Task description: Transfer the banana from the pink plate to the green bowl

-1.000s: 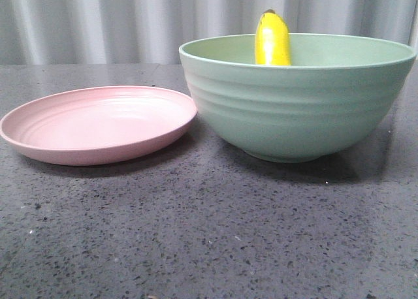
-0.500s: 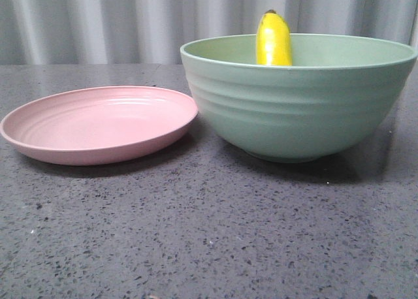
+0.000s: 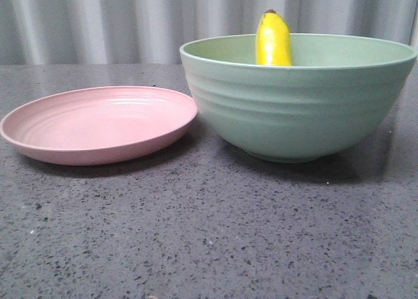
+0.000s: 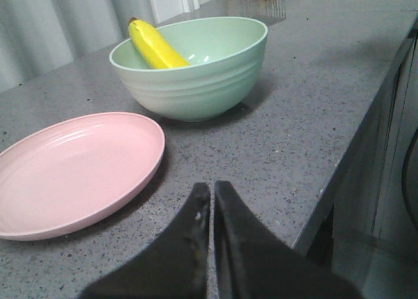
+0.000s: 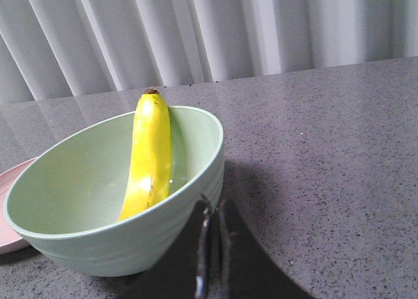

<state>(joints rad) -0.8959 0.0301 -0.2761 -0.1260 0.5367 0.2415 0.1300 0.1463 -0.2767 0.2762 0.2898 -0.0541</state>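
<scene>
banana (image 3: 273,39) in green bowl (image 3: 297,110), center-right of front frame, leaning on wall so tip clears rim; pink plate (image 3: 98,124) bare; left gripper (image 4: 210,211) and right gripper (image 5: 212,227) fingers together, holding nothing

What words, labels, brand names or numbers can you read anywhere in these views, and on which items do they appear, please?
None: no readable text shows in any view.
The banana carries no sticker, only small dark specks.
The green bowl and the pink plate are plain, with ridges only.
The speckled table and the curtain behind bear no print.
</scene>
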